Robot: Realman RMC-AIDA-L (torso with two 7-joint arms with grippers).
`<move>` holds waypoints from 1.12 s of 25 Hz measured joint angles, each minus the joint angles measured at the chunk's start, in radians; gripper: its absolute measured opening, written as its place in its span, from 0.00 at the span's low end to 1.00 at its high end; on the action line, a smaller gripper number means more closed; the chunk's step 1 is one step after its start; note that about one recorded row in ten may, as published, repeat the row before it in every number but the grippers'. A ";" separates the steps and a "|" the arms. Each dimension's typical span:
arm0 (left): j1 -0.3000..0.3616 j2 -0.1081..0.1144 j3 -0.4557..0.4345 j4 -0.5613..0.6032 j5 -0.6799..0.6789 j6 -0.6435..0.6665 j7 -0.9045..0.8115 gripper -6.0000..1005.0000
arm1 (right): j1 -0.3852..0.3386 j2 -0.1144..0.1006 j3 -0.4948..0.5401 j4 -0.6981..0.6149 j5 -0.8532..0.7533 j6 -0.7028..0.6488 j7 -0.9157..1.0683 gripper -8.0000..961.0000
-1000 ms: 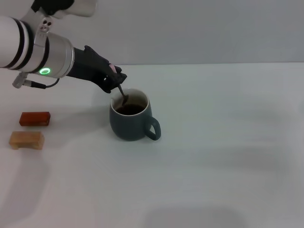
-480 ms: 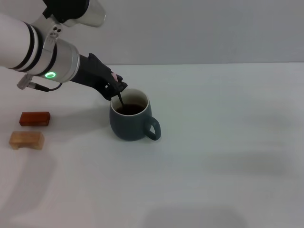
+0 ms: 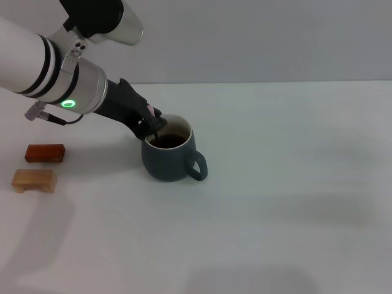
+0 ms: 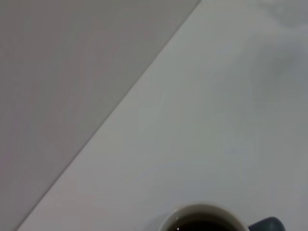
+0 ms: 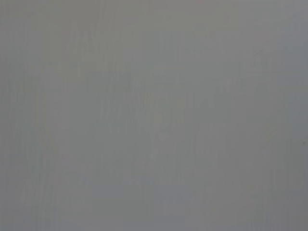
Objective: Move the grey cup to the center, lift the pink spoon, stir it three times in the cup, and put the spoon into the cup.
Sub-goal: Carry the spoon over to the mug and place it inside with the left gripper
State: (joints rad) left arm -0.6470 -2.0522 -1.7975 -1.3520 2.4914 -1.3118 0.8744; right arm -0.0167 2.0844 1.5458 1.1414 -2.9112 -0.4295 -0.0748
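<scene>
A bare test bench – plain white table [image 3: 294,202], blank grey wall [image 3: 257,37] – likely a lab.

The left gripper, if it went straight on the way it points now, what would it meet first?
Probably the grey cup: the left gripper slants down at its near rim, so the rim or the dark liquid comes first. Depth is unclear.

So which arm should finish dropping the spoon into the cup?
Left. The left gripper sits at the grey cup rim, apparently holding the pink spoon. The right arm is out of view.
</scene>
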 joint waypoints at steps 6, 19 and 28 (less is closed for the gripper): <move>-0.002 -0.004 0.009 0.002 -0.011 -0.035 0.009 0.15 | 0.002 -0.001 -0.002 0.001 0.000 0.001 -0.001 0.01; -0.027 -0.007 0.010 0.089 -0.093 0.040 0.047 0.15 | -0.009 -0.001 -0.009 0.013 0.000 0.000 -0.004 0.01; -0.040 -0.006 0.004 0.151 -0.096 0.150 0.048 0.15 | -0.017 -0.001 -0.013 0.019 0.000 0.000 -0.004 0.01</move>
State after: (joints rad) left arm -0.6872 -2.0587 -1.7935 -1.2008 2.3958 -1.1618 0.9222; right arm -0.0342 2.0831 1.5333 1.1600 -2.9116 -0.4292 -0.0793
